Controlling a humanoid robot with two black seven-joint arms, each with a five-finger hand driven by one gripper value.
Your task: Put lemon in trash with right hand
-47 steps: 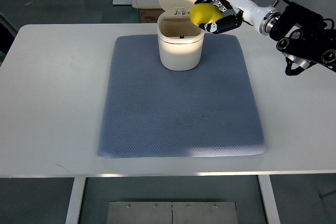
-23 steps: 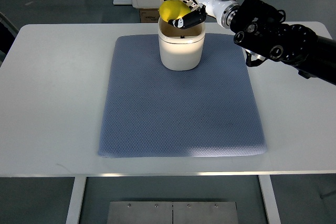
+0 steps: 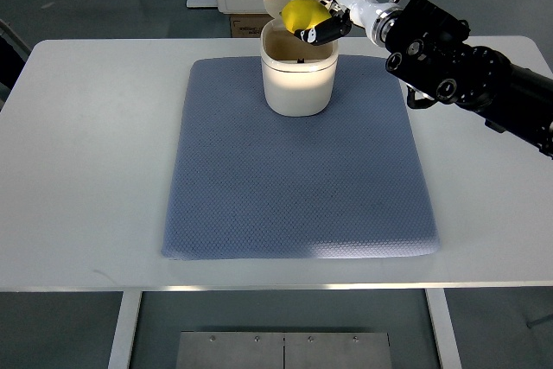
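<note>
My right hand (image 3: 318, 16) grips the lemon (image 3: 300, 15) over the open trash bin's (image 3: 297, 79) far rim — top centre, mat (image 3: 294, 179) bare below.

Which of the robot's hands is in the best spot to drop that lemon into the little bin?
The right hand. It already grips the lemon above the open trash can, its lid tipped back. The left arm is nowhere in view.

A yellow lemon (image 3: 301, 15) is held above the far rim of a cream trash bin (image 3: 298, 82), lid flipped open, apparently not yet inside.
</note>
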